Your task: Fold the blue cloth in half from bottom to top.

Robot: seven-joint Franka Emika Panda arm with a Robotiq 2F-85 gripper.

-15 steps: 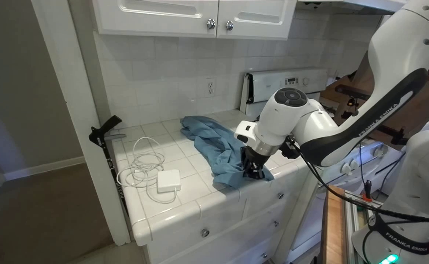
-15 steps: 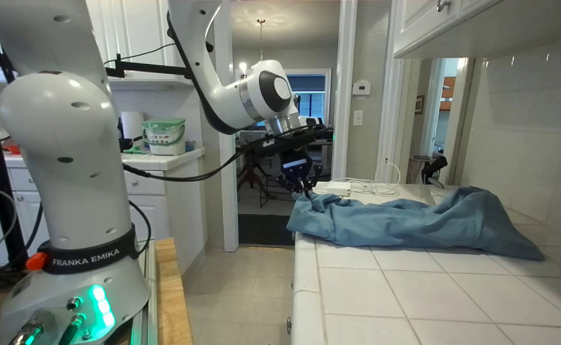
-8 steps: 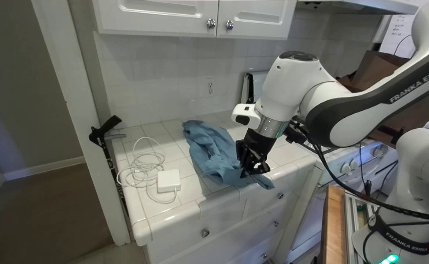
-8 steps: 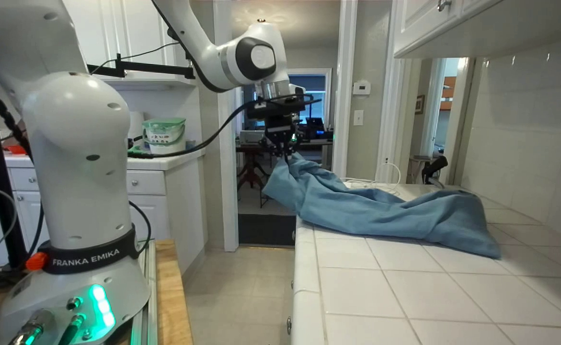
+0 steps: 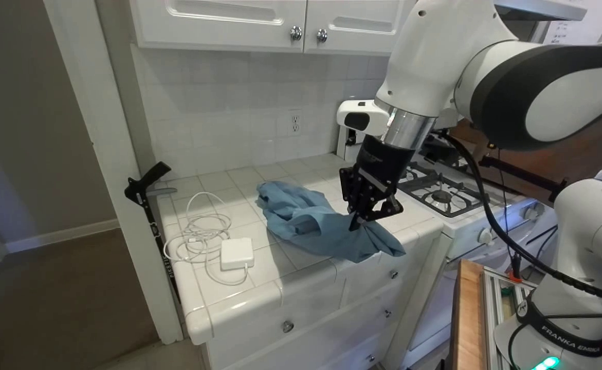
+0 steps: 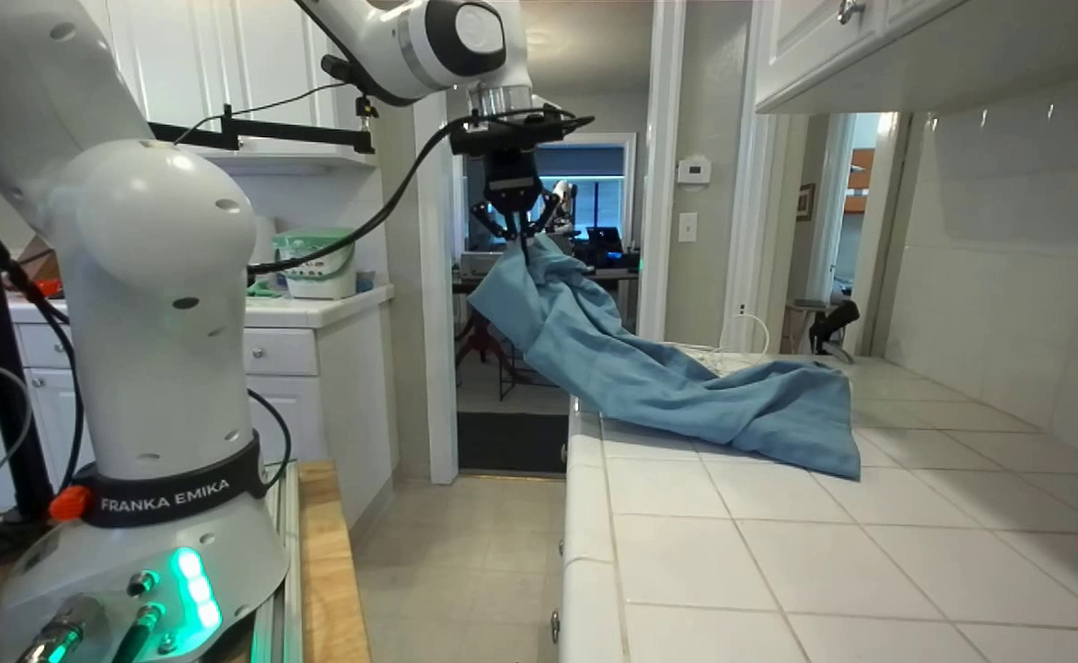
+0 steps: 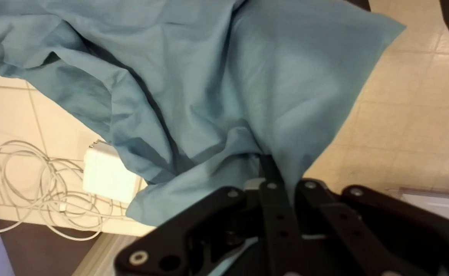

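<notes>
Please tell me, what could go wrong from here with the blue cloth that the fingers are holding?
The fingers pinch the blue cloth only at one bunched spot, so it might slip out. The other end lies loose on the counter, so a pull could drag the whole cloth over the edge instead of folding it.

In an exterior view, the wrinkled blue fabric cloth (image 5: 326, 234) lies mid-frame on the white tiled bench (image 5: 267, 264), its right end in the black two-fingered end effector (image 5: 356, 222). Lower left lies the square white charger block (image 5: 236, 253), the coiled white cable (image 5: 194, 240) mostly left of it.
</notes>
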